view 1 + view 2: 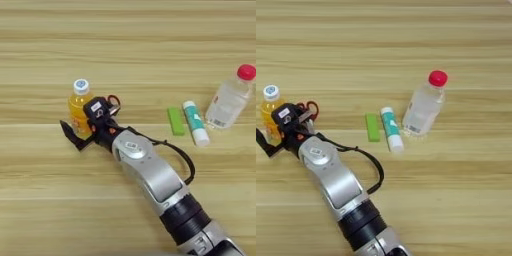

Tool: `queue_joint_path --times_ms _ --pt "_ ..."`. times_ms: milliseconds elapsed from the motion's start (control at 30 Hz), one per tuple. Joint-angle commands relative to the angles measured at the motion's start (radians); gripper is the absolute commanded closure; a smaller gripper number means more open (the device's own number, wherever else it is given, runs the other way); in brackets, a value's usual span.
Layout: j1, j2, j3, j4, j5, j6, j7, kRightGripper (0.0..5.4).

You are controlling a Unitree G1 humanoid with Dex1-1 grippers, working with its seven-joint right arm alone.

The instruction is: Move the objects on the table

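Observation:
A small orange-drink bottle [79, 104] with a white cap stands upright at the table's [128, 45] middle left. My right gripper [82, 125] is open at its base, with one black finger [70, 135] in front and to the left of the bottle and the other on its right side. Red-handled scissors [114, 101] lie just right of the bottle; only a red loop shows behind the gripper. The white stick with a teal label [195, 123] lies well to the right, apart from the arm.
A small green bar [175, 121] lies beside the stick on its left. A clear bottle with a red cap [230, 100] stands upright to the right of the stick. My silver forearm [150, 172] runs in from the bottom right.

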Motion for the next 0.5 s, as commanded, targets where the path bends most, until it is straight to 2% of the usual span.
queue_joint_path --times_ms 33,500 --pt "-0.058 0.111 -0.012 -0.020 0.018 -0.050 -0.014 0.18" --pt "-0.054 0.105 -0.012 -0.014 0.027 -0.063 -0.022 1.72"
